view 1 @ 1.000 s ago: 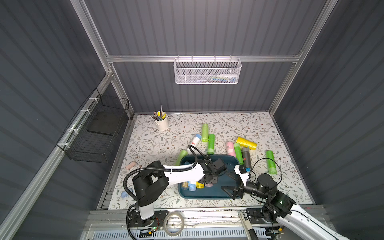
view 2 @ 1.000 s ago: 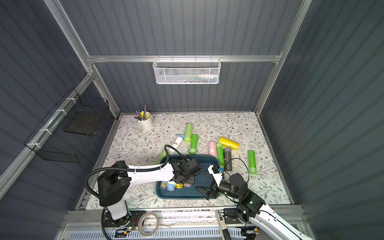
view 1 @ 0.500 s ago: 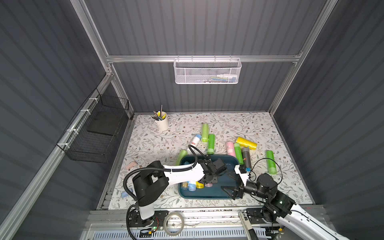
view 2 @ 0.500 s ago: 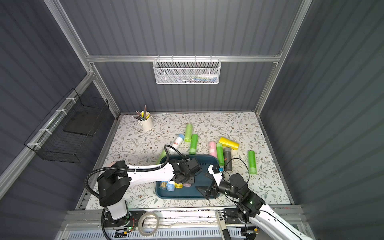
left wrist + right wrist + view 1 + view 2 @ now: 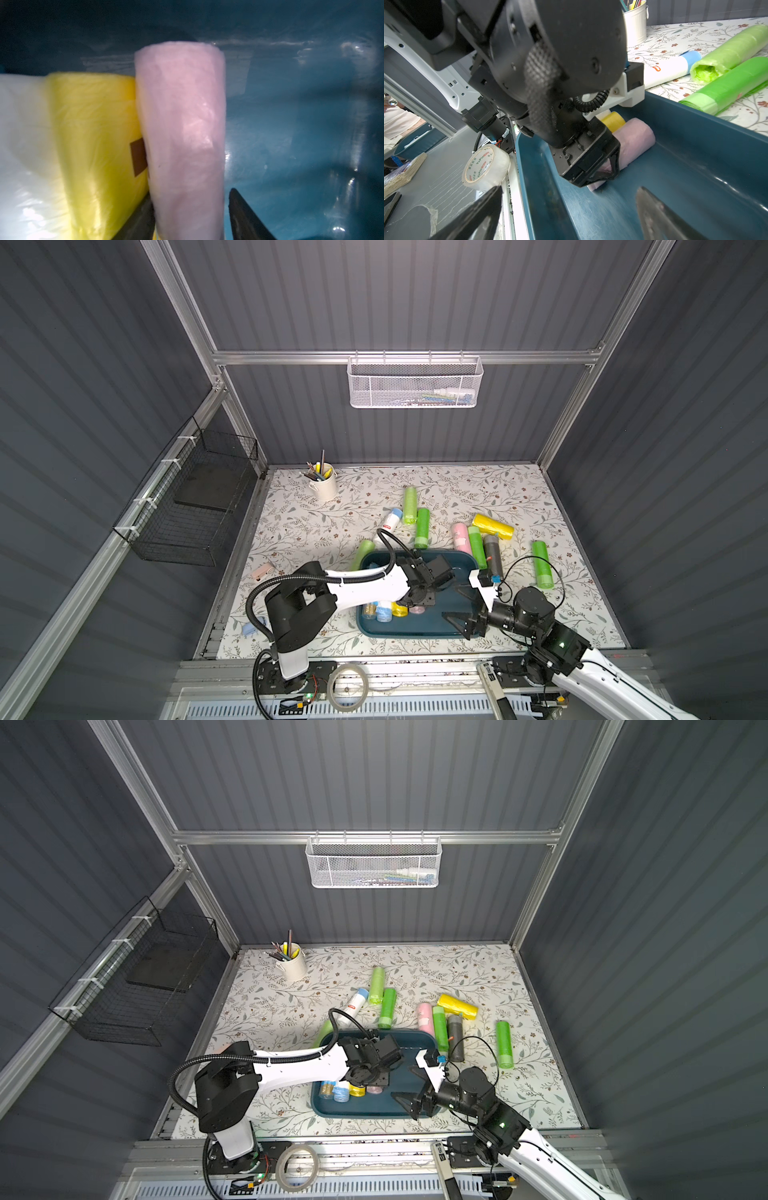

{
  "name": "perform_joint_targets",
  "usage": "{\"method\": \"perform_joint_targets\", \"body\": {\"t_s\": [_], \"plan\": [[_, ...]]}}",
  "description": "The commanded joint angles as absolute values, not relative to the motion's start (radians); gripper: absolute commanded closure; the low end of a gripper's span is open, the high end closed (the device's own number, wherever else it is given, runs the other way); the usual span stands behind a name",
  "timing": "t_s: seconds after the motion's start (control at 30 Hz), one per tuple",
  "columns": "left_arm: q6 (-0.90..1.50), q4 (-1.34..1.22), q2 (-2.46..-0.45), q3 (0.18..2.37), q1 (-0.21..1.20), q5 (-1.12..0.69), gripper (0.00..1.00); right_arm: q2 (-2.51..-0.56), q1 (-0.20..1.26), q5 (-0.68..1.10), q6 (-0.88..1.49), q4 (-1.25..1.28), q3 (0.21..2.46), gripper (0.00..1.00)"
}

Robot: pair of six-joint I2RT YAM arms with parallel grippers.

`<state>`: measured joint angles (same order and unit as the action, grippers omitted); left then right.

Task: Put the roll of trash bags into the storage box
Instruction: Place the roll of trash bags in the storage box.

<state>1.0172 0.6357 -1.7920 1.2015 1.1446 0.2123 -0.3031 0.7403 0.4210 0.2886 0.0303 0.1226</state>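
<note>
Floral-print mat (image 5: 299, 526) on the table, dark ribbed walls all round, black wire basket (image 5: 187, 506) clipped to the left wall.

Working across from there: your left arm (image 5: 365, 587) rises from its base at the near-left edge and folds at the elbow. The white forearm runs out flat to the right, over the left side of the storage box (image 5: 415, 632). The wrist is bent so the left gripper (image 5: 417, 602) points down into the box.

Its claw straddles the pink roll of trash bags (image 5: 635, 135), which is lying on the box floor. Your left wrist view shows one finger (image 5: 141, 220) right up against the roll. The other finger (image 5: 245, 218) has a thin sliver of teal between it and the plastic. So I'd call the jaws loosely apart around the roll, not squeezing it.

That roll sits snug against a yellow roll (image 5: 93, 135), with a white roll (image 5: 20, 145) next along, all in the near-left part of the box.

Your right arm (image 5: 528, 612) comes in low from the near-right corner, forearm aimed left. The right gripper (image 5: 457, 603) hangs over the near-right part of the box with its claw spread wide, holding nothing.

Beyond the box's far and right sides, loose rolls lie on the mat: a bright green roll (image 5: 422, 529), a loose pink roll (image 5: 460, 537), a grey roll (image 5: 492, 549), a loose yellow roll (image 5: 492, 526) and a far-right green roll (image 5: 542, 564).
</note>
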Motion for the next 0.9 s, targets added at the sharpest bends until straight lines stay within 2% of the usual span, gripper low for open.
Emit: {"method": "perform_joint_targets", "body": {"t_s": [0.0, 0.67, 0.87], "plan": [[1.011, 0.719, -1.761, 1.219, 1.14, 0.251, 0.43, -0.304, 0.738, 0.434, 0.288, 0.046, 0.129, 0.01], [0.974, 0.775, -1.704, 1.257, 1.139, 0.279, 0.42, -0.302, 0.738, 0.434, 0.29, 0.045, 0.129, 0.01], [0.922, 0.863, -1.624, 1.296, 1.138, 0.358, 0.4, -0.286, 0.739, 0.397, 0.302, 0.026, 0.133, 0.01]]}}
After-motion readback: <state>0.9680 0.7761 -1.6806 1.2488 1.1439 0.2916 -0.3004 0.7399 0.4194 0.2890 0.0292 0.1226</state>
